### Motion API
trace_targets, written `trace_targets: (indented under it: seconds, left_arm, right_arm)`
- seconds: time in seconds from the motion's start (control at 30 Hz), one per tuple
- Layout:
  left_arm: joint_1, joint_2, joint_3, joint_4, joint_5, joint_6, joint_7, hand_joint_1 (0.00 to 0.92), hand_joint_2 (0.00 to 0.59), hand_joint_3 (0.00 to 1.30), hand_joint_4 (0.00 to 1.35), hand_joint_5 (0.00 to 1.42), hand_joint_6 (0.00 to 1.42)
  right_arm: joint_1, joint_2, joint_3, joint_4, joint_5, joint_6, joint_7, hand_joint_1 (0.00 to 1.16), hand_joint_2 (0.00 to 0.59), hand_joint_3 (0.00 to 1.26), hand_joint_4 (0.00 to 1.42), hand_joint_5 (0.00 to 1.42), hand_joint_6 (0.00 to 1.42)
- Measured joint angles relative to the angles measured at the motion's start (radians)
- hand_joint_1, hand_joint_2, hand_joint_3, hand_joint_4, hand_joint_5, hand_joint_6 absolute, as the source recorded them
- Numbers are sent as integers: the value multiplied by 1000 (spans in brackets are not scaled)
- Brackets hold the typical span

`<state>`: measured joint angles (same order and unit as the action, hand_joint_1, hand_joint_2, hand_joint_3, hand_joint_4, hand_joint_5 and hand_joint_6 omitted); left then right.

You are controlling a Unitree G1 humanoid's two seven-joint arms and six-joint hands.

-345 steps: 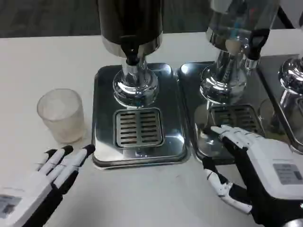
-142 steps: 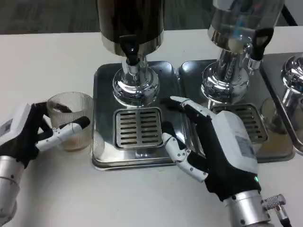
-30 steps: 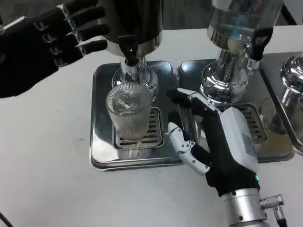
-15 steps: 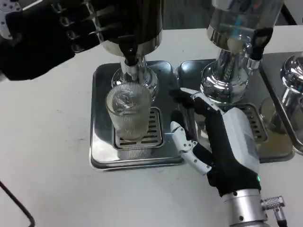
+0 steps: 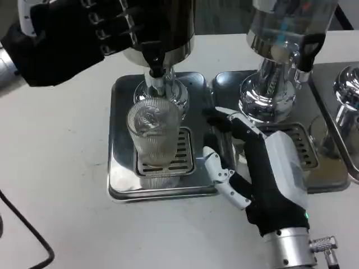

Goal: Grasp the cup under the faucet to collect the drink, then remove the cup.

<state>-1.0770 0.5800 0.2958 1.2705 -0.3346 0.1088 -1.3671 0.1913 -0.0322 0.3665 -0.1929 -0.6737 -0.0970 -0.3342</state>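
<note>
Clear ribbed plastic cup (image 5: 153,136) stands on the metal drip tray (image 5: 120,174) under the dark dispenser's faucet (image 5: 157,72). Left hand (image 5: 73,33) touches the dispenser, grip unclear; right hand (image 5: 255,168) open beside the cup. No writing can be read.

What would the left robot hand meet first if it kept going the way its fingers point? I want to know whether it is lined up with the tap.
Most likely the dark dispenser body: the left robot hand points right at it, above the tap. Depth is unclear.
</note>
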Motion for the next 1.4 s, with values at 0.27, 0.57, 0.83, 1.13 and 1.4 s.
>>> trace_targets:
  seconds: [0.27,0.57,0.83,1.13,1.4]
  left_arm:
    - [-19,-22,0,8,30,-16,46,0,16,190,73,118,90]
    - [-19,-64,-6,13,66,-17,46,0,13,210,100,140,122]
    - [-20,-75,-23,13,99,-37,41,0,15,220,108,144,128]
    - [-28,-87,-61,9,129,-134,43,0,21,259,154,173,120]
    - [-28,-87,-101,-4,150,-236,43,0,26,281,179,182,119]
  right_arm:
    - [9,3,-1,-5,0,0,0,409,453,369,361,355,328]
    - [22,17,-1,-11,0,0,0,409,453,369,361,355,328]
    - [27,23,-2,-11,0,0,0,408,453,370,369,356,328]
    - [27,28,-7,-10,5,0,0,408,452,370,370,356,328]
    - [31,31,-13,-10,33,0,0,397,461,375,370,356,310]
